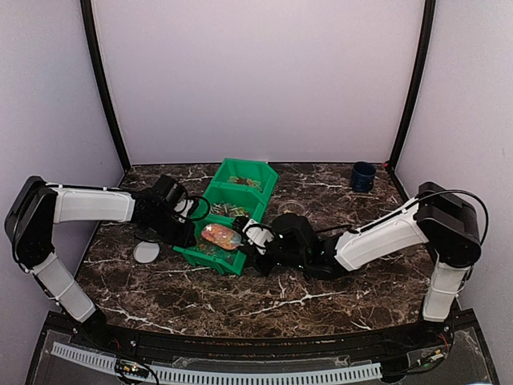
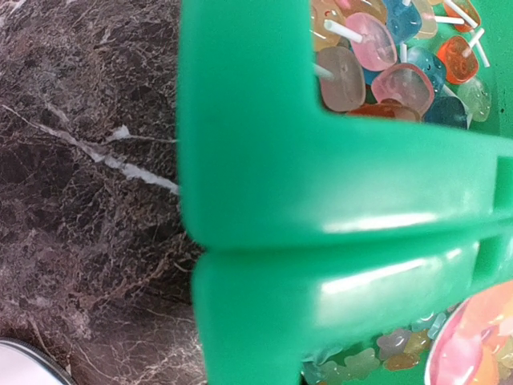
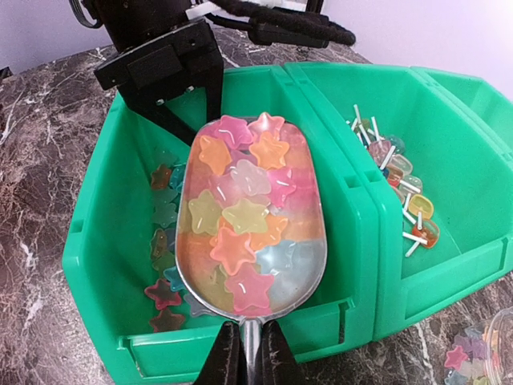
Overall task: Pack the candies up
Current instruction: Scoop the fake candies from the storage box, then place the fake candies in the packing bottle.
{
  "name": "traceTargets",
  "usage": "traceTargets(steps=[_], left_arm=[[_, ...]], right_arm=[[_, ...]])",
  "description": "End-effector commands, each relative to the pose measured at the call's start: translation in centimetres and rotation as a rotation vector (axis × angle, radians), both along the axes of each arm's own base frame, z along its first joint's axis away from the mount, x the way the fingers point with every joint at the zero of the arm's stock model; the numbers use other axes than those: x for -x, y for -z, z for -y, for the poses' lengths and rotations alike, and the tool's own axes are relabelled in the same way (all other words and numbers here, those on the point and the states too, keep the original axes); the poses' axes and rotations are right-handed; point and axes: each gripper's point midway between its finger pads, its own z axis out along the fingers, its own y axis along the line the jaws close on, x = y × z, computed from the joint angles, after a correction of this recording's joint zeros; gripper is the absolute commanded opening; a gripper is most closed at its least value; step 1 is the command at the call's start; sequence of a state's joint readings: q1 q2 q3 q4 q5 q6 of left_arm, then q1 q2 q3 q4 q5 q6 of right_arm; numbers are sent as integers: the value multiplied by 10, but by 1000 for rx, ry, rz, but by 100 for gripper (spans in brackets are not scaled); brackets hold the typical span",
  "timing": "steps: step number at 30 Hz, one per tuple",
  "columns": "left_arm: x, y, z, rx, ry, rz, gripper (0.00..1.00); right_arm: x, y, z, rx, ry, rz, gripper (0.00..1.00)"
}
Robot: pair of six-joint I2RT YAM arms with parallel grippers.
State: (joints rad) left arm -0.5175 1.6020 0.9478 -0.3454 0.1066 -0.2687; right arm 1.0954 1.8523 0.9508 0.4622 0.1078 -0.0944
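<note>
The candies (image 3: 240, 216) are small star-shaped pieces in pink, orange and yellow, heaped in a metal scoop (image 3: 309, 253) above the near compartment of the green bin (image 3: 88, 241). My right gripper (image 3: 248, 361) is shut on the scoop's handle. More stars (image 3: 164, 293) lie loose on that compartment's floor. My left gripper (image 3: 188, 104) is shut on the bin's left wall; its fingers do not show in the left wrist view, which the bin wall (image 2: 321, 208) fills. From above, the scoop (image 1: 220, 237) hangs over the bin (image 1: 255, 172), between the left gripper (image 1: 186, 220) and the right gripper (image 1: 248, 238).
A clear jar (image 3: 490, 353) holding a few candies stands right of the bin, also seen from above (image 1: 292, 210). The middle compartment holds lollipops (image 3: 401, 188). A whitish lid (image 1: 146, 253) lies left of the bin. A blue cup (image 1: 363, 176) stands far right.
</note>
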Motion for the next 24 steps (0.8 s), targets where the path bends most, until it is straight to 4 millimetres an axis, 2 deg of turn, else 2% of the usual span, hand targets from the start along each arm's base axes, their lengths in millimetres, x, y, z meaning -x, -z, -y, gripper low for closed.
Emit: traceTargets(steps=[1,11,17,24], left_arm=[[-40,-75,14,135,-22,244,0],[-41,-73,14,135,-25,240,0],[-41,-73,16,142,-23,235,0],[-40,-74,16,149,-19,235,0]], right_arm=[[-10,-9,20,-31,45,45,0],[4,-12,33,-100,9,78,0],[13,-36,49,-211,8,139,0],[9,-61,63,-278,55,236,0]])
